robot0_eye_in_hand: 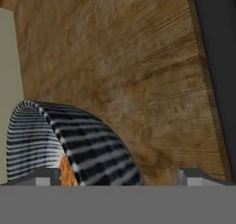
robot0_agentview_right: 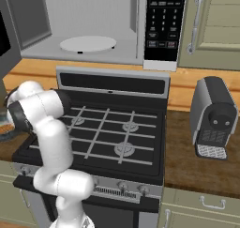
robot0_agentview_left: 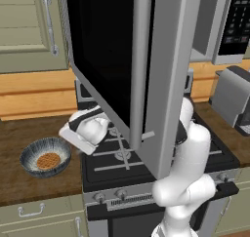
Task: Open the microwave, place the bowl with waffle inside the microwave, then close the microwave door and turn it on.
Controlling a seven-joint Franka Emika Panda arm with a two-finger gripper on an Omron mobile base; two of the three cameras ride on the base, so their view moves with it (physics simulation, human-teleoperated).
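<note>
Near the table's front edge, left of the stove (robot0_agentview_left: 146, 158), sits the bowl (robot0_agentview_left: 45, 156) with the waffle (robot0_agentview_left: 48, 160) in it. Just beside it hangs the end effector (robot0_eye_in_hand: 118, 174), fingers spread wide and holding nothing; the rim lies by one finger. A careless closing could tip the bowl or push it off the front edge. The microwave (robot0_agentview_right: 93, 25) stands open above. Its door (robot0_agentview_left: 132, 60) juts out over the stove and the arm, so lifting the bowl straight up may strike it. A coffee machine (robot0_agentview_right: 213, 117) stands well apart, right of the stove.
</note>
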